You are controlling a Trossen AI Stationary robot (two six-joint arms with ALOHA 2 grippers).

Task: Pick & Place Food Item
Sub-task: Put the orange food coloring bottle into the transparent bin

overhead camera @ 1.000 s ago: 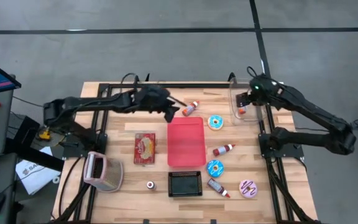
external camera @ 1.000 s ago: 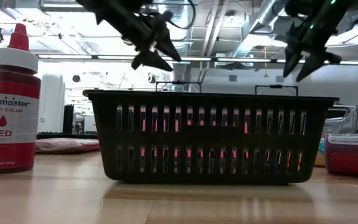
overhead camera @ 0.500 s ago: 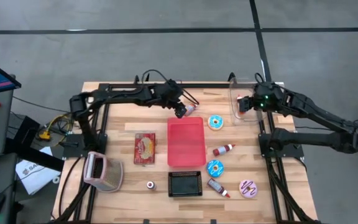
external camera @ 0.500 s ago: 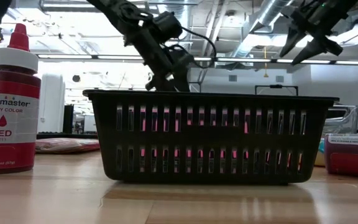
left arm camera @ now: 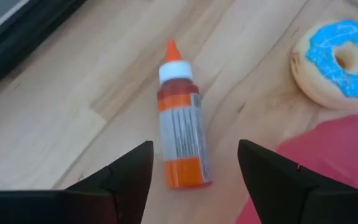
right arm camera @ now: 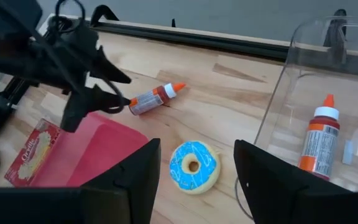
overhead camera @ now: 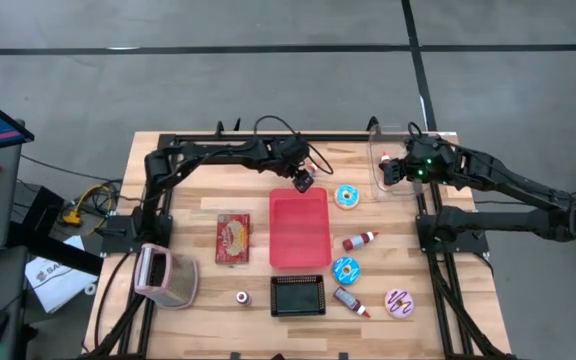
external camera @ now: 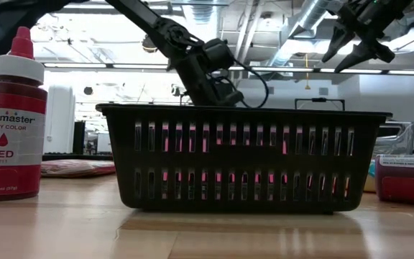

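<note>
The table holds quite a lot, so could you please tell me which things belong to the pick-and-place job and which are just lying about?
In the job:
- left tool, open over the orange bottle
- right tool, open
- clear bin
- red tray

Lying about:
- blue donut
- pink donut
- black basket
- snack packet
- red colour bottle

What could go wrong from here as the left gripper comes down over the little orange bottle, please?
1. The orange bottle lies on its side between the open fingers of the left gripper; a round bottle may roll or squirt out as they close.
2. The blue donut and the red tray sit close by, so a finger could nudge either.
3. The right gripper hovers nearby; the arms might crowd each other.
</note>
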